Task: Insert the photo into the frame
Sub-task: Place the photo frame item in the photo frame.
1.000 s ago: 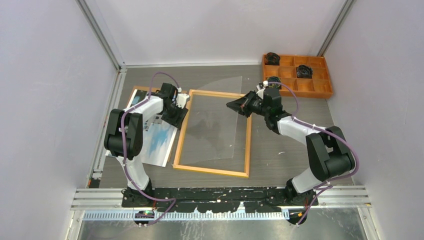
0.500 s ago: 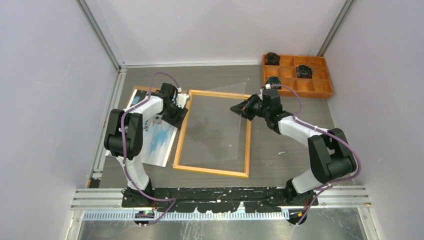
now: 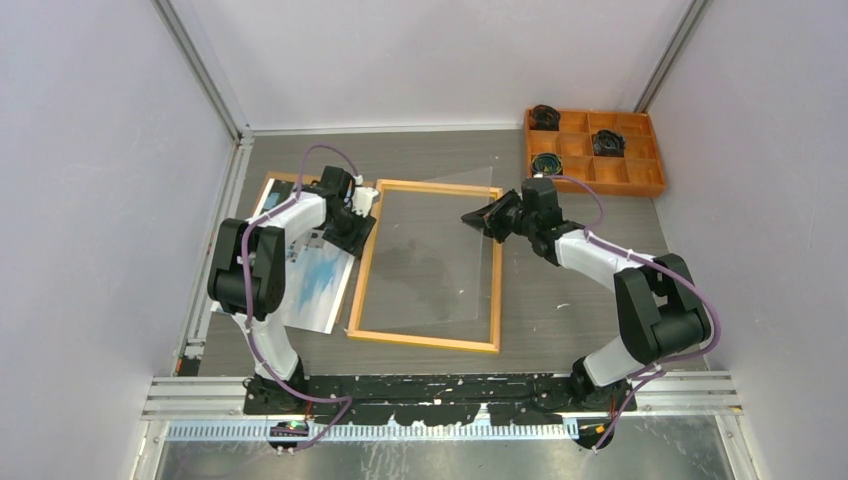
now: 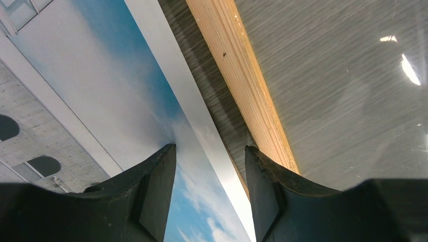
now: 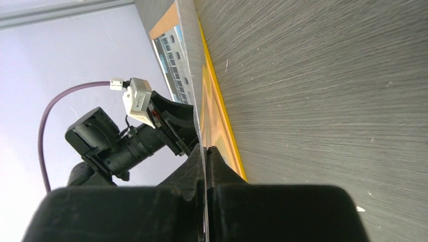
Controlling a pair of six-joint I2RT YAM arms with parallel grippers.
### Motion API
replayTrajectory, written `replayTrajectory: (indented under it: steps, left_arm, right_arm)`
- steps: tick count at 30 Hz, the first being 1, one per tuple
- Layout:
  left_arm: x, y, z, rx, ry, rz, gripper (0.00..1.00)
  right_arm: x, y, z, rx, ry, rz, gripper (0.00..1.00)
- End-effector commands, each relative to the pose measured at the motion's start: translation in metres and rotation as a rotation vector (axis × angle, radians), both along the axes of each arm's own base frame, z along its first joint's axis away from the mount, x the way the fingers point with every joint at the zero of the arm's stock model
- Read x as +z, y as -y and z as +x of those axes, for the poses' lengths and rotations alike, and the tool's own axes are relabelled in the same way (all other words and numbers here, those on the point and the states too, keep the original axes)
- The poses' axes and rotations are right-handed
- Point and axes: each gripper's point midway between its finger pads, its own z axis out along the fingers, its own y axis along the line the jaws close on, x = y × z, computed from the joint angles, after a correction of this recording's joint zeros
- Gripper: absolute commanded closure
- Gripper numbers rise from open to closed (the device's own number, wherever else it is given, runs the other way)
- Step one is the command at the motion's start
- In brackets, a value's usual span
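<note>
Photo (image 4: 101, 75) beneath left gripper (image 4: 209, 148), frame (image 4: 247, 75) just beside

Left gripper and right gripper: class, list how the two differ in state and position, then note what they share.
The left gripper is open and holds nothing; the right gripper is shut on the clear sheet. The left gripper is above the photo edge, outside the frame; the right gripper is near the frame's right rail, holding the sheet over it. Both have dark fingers.
</note>
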Motion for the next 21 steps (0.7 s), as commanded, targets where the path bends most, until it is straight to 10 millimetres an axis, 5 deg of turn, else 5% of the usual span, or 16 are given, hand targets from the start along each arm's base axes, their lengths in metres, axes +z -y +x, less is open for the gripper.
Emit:
replayTrajectory:
  steps: [1, 11, 21]
  left_arm:
    - [-0.008, 0.020, -0.028, -0.024, -0.100, -0.086, 0.46]
    - [-0.006, 0.020, -0.028, -0.026, -0.095, -0.087, 0.46]
    - [-0.007, 0.018, -0.028, -0.026, -0.089, -0.077, 0.46]
  right_arm:
    - [0.024, -0.015, 0.008, -0.034, -0.002, 0.079, 0.99]
    - [0.029, -0.013, 0.004, -0.040, 0.009, 0.029, 0.99]
    - [0.005, 0.007, 0.000, -0.002, 0.028, -0.169, 0.96]
